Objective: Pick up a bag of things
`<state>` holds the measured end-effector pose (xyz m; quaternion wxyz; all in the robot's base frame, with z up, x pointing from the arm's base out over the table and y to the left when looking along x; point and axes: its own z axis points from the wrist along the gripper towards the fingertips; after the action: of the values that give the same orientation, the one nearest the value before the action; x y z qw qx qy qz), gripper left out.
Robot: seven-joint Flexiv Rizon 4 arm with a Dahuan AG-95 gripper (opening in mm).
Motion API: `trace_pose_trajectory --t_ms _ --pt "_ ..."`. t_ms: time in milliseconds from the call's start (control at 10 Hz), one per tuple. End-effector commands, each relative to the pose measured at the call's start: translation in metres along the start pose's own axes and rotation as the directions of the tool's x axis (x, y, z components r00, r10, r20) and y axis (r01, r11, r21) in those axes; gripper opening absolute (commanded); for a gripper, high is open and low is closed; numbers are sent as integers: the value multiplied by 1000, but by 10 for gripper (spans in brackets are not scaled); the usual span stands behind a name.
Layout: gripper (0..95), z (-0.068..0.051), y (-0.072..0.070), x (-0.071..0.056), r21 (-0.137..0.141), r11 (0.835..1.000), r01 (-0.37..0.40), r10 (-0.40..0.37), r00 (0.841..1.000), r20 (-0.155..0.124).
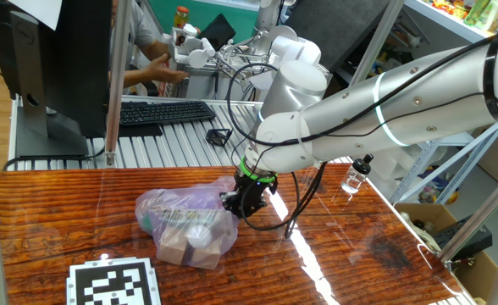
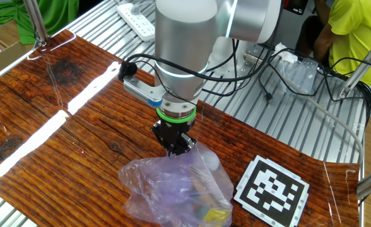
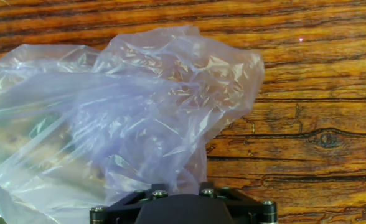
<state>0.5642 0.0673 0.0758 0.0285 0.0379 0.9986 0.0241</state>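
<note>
The pale-lilac plastic bag (image 1: 185,222) lies on the wooden table (image 1: 63,212). Its top edge is drawn up into my gripper (image 1: 237,202), which stands at its right end and is shut on the gathered plastic. Through the plastic I see tan wooden blocks (image 1: 178,242) and a white ball (image 1: 201,230). In the other fixed view the gripper (image 2: 176,147) pinches the bag (image 2: 173,189) from above. In the hand view the crinkled bag (image 3: 108,118) fills the left and narrows down into the gripper base; the fingertips are hidden.
A small clear bottle with a black cap (image 1: 356,175) stands at the table's right edge. A black-and-white marker board (image 1: 113,284) lies in front of the bag, also seen in the other fixed view (image 2: 272,189). A keyboard (image 1: 160,111) and a person sit behind the table.
</note>
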Motion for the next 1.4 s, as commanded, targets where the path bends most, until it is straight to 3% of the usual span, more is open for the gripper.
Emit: trace_pose_trajectory --t_ms 100,500,1000,1400 --pt "0 0 0 0 2 1000 -2 2 1000 1" --pt "0 -4 5 0 36 999 -2 2 1000 -3" --pt "0 -17 15 -7 26 1000 15 -15 1000 -18" --pt "0 -31 17 -20 39 999 23 -21 999 -45"
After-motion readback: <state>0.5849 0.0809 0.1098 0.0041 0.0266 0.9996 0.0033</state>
